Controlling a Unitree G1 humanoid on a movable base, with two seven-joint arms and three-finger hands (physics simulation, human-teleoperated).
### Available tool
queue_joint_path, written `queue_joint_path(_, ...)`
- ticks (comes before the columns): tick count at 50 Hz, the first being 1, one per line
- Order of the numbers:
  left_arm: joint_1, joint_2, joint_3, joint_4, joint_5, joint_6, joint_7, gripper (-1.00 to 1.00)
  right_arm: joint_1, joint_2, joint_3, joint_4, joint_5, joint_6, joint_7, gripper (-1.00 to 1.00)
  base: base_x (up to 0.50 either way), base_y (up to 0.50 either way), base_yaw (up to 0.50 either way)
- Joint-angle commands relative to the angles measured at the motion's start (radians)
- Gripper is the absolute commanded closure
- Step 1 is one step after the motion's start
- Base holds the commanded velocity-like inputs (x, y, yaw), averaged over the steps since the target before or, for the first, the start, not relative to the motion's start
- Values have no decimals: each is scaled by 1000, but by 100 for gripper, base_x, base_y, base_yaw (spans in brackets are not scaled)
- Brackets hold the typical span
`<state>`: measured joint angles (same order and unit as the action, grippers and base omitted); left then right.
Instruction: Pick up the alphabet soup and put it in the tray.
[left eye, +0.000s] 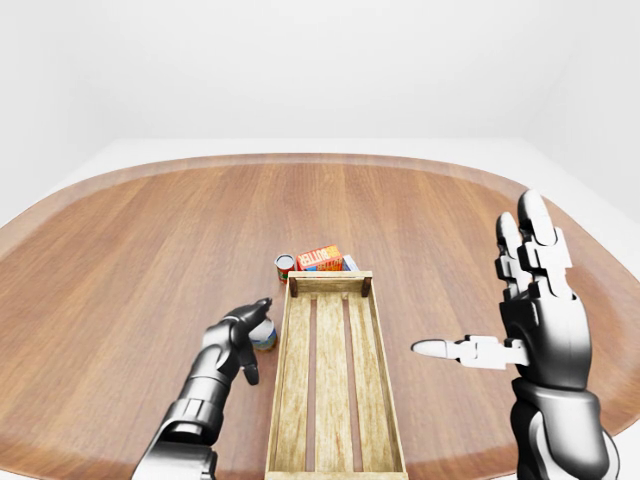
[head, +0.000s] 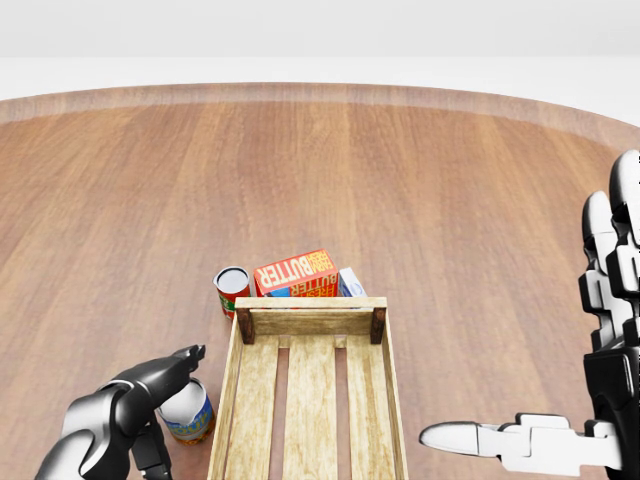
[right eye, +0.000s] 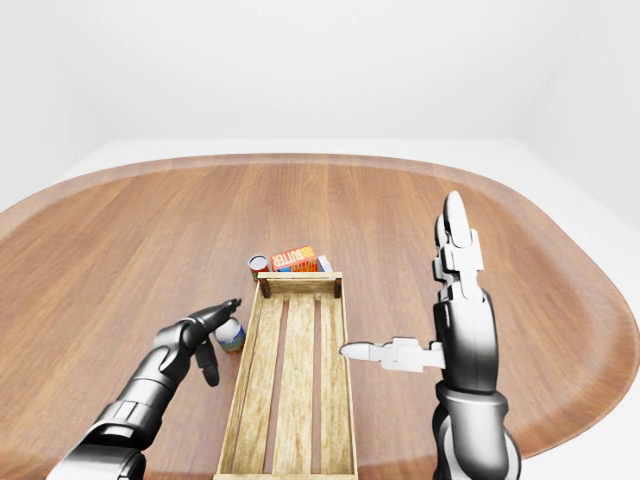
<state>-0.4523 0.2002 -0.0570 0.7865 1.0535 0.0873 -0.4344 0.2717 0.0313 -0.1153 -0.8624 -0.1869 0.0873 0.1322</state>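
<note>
The alphabet soup can (head: 190, 415), with a white and blue label, stands upright on the wooden table just left of the wooden slatted tray (head: 310, 303). My left hand (head: 170, 400) is open right beside the can, with one finger over its top and the thumb below it; the fingers are not closed round it. My right hand (left eye: 490, 300) is open and empty, held upright to the right of the tray with its thumb pointing toward the tray. Nothing shows inside the tray.
A red can (head: 232, 288), an orange butter box (head: 294, 272) and a small pale box (head: 351, 282) stand against the tray's top end. The round wooden table (left eye: 150, 230) spreads wide on all sides.
</note>
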Motion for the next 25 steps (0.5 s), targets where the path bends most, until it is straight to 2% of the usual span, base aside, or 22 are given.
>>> queue_joint_path(1, 0, 1, 1, 1, 0, 0, 0, -100, -1, -1, 5, 3, -15, 0, 1, -98, 0, 0, 0)
queue_joint_path(9, -85, -8, -10, 222, -29, 0, 86, -100, 6, 6, -7, -11, -4, 0, 8, -98, 0, 0, 0)
queue_joint_path(24, -154, -6, -27, 359, -63, 0, 142, -100, 14, 7, -3, -21, 1, 0, 11, -98, 0, 0, 0)
queue_joint_path(25, -156, -6, -24, 357, -69, 0, 148, -22, 15, 8, -7, -23, 3, 0, 11, -98, 0, 0, 0)
